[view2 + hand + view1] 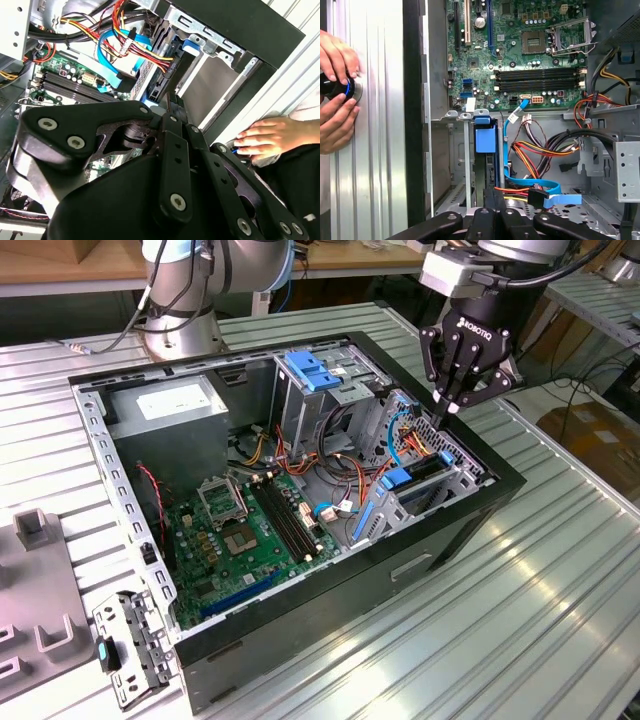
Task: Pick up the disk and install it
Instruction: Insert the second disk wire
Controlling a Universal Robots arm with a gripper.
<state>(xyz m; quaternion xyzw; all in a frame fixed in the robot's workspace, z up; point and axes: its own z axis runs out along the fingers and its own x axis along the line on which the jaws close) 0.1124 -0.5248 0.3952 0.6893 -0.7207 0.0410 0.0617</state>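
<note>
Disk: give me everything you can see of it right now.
The disk stands on edge in the drive cage, at the case's corner on the exterior view's right. It presents a thin dark edge with a blue plastic rail end; its label is hidden. The pincer, fingers together, hangs just above it. Whether they touch cannot be told.

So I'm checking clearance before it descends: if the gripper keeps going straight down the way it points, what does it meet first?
Most likely the disk standing in the drive cage, straight below the gripper. The coloured cables run close beside that line, and depth is hard to judge.
</note>
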